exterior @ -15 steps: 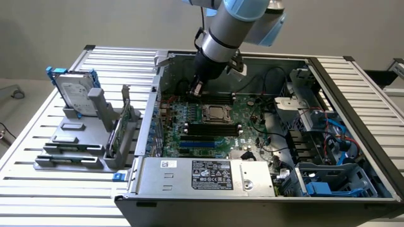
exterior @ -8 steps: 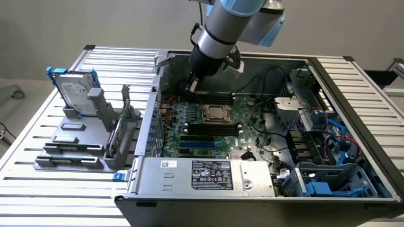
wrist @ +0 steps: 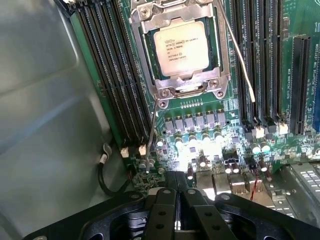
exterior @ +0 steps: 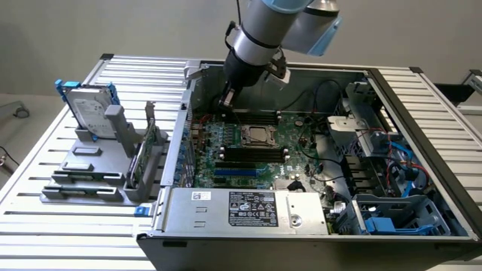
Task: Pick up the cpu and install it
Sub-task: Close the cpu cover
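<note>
small square silver-grey cpu (wrist: 181, 49) sitting flat in socket, printed side up, steel retention frame (wrist: 150, 15) around it, roughly mid green motherboard (exterior: 301, 141). black two-finger gripper (wrist: 177, 185) at cpu's 11 o'clock in exterior view, jaws pinched fully together, nothing in them, hovering over board edge. grey robot arm (exterior: 260, 39) drops in from 12 o'clock, leaning a bit, into open pc case (exterior: 226, 257).

Table (exterior: 68, 240): carries open computer case (exterior: 354, 76); hard drive (exterior: 89, 110) upright in rack (exterior: 83, 169), at the exterior view's left of case. In case: motherboard (exterior: 297, 132); cpu (exterior: 258, 134) in its central socket, between memory slots (exterior: 254, 117). End effector (exterior: 226, 103) above motherboard's far edge.
</note>
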`<state>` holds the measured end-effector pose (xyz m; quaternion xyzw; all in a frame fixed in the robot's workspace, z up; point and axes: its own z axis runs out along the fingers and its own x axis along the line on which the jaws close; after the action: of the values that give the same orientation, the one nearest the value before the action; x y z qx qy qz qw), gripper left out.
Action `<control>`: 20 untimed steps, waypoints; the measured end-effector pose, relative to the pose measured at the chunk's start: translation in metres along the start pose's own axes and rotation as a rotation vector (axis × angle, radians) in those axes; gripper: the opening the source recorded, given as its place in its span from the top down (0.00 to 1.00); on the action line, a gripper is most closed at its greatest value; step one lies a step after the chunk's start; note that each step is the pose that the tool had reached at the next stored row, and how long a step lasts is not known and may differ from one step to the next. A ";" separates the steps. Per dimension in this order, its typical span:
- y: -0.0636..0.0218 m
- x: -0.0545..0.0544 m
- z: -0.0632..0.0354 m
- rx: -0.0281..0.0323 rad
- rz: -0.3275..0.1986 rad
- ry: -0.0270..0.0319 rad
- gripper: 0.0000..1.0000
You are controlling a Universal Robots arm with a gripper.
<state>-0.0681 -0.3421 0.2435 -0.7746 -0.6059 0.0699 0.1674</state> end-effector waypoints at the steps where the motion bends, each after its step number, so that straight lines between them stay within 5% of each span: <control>1: -0.0002 0.000 -0.0002 -0.0038 0.004 0.0028 0.89; 10: -0.0069 -0.001 -0.0021 -0.0277 0.011 0.0124 0.89; 15: -0.0096 -0.003 -0.0014 -0.0546 0.007 0.0185 0.89; 20: -0.0109 -0.005 -0.0010 -0.0623 0.029 0.0273 0.89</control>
<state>-0.0789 -0.3444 0.2478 -0.7890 -0.5942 0.0428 0.1504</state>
